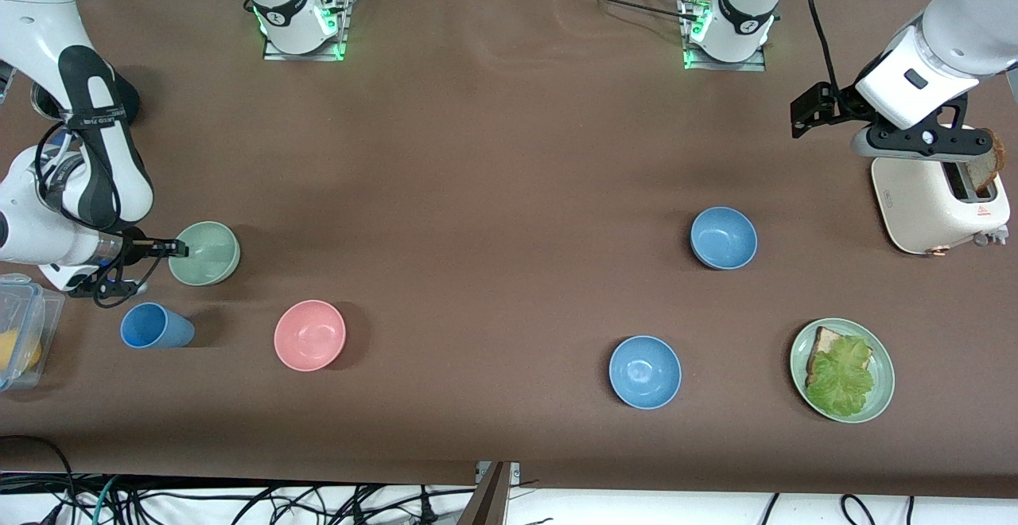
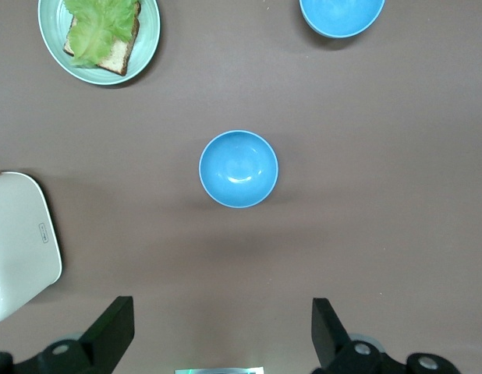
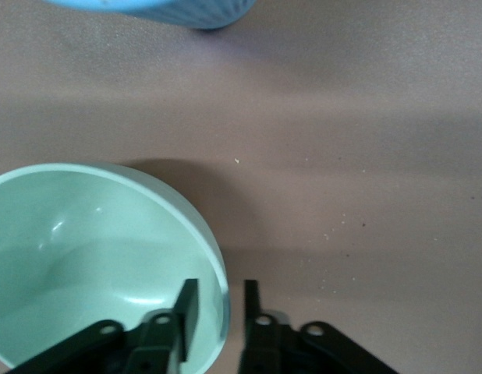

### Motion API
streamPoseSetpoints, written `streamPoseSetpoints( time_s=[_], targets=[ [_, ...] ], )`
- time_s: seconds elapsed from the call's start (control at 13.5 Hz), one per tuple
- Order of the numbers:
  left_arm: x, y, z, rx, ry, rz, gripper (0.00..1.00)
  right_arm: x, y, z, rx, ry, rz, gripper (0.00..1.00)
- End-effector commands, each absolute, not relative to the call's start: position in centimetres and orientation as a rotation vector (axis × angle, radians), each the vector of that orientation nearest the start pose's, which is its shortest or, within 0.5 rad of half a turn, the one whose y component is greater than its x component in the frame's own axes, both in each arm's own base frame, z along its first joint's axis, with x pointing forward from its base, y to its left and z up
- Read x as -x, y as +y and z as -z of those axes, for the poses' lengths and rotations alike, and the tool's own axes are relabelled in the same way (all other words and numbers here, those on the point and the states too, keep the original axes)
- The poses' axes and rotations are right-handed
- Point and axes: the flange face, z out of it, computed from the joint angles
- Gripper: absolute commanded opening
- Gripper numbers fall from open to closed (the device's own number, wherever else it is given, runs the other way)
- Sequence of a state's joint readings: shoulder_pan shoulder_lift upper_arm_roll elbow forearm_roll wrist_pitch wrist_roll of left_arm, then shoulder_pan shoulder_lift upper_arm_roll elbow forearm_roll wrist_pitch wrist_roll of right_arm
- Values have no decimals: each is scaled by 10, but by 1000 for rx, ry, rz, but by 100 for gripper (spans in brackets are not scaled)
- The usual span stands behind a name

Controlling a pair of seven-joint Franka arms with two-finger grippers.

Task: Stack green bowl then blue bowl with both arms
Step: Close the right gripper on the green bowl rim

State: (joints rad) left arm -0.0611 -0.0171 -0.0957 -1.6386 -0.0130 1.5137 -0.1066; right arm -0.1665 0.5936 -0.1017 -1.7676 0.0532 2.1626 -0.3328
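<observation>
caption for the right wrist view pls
Right gripper closing on the green bowl rim, one finger inside, one outside.

The left gripper (image 2: 217, 335) showed only its fingertips, cut off at the left wrist view's edge. A clear container (image 1: 24, 326) ran off the front view's edge. The blue cup (image 3: 159, 9) was cropped in the right wrist view.

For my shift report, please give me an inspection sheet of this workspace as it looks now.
Surface: brown table, bare in the middle.
Job's things: green bowl at the right arm's end; blue bowl on the table.
Clutter: pink bowl, cup, glossy blue bowl, sandwich plate, toaster, plastic box.
Claws: right claw closing on the green bowl's rim; left claw open, up over the table near the toaster.
Cables: loose bundle below the table edge.
Surroundings: equipment behind the table, white floor in front.
</observation>
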Motion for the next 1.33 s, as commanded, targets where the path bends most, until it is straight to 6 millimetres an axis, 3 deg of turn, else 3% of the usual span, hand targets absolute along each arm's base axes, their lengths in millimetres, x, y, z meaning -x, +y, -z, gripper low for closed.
streamPoseSetpoints(
  time_s=[0.0,0.37,0.67,0.81,0.96,1.26],
  targets=[
    [-533,-87,-604,3131,72,-169,100,-616,-161,-216,3065,-95,-279,0],
    [-533,-87,-605,3131,72,-166,100,-618,-157,-222,3044,-75,-271,0],
    [-533,-87,-605,3131,72,-166,100,-626,-106,-256,2916,-68,-294,0],
    [-533,-87,-605,3131,75,-166,100,-627,-71,-272,2896,9,-333,0],
    [-533,-87,-605,3131,75,-166,100,-628,-19,-290,2873,31,-365,0],
    [-533,-87,-605,3131,75,-166,100,-622,87,-302,2862,198,-430,0]
  ],
)
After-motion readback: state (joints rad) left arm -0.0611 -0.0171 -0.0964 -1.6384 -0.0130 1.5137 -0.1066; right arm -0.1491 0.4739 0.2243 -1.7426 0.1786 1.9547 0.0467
